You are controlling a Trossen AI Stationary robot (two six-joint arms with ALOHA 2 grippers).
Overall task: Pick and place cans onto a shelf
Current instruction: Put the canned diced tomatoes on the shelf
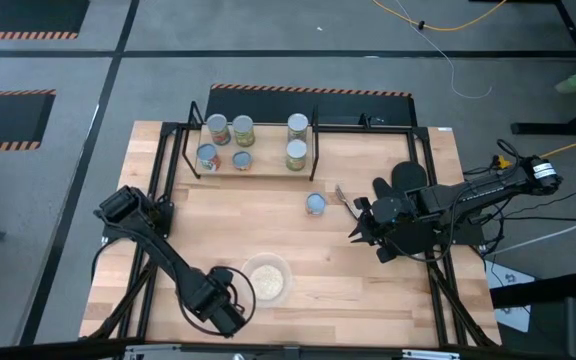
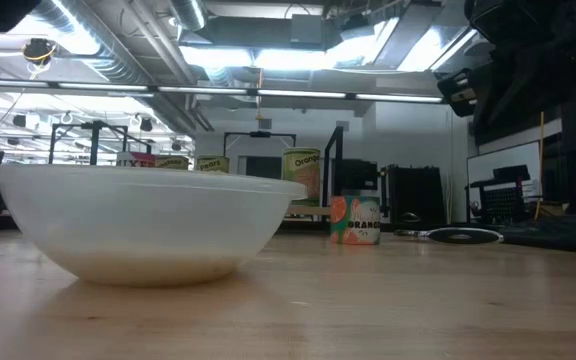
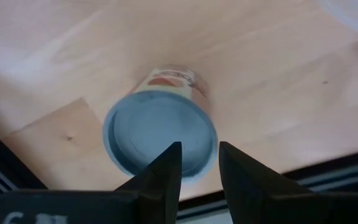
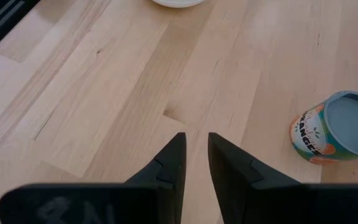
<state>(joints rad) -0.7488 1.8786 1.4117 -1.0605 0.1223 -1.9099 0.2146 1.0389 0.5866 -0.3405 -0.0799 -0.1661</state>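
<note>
While your left end effector (image 3: pixel 199 167) hangs over a small pale-blue-topped can (image 3: pixel 160 138) standing upright on the wooden surface (image 1: pixel 388 290), its fingers stand a narrow gap apart with nothing between them — too narrow, I judge, to straddle that can. This can sits beside the clear round bowl of pale grain (image 1: pixel 267 277), close to the surface's near edge, so you have little room there. Six cans already stand on the low light-wood shelf (image 1: pixel 268 150) beyond the bowl. An orange-labelled can (image 1: pixel 315 204) waits between bowl and shelf, open wood all around. Your right end effector (image 4: pixel 195 163) hovers near it — fingers slightly parted, empty.
</note>
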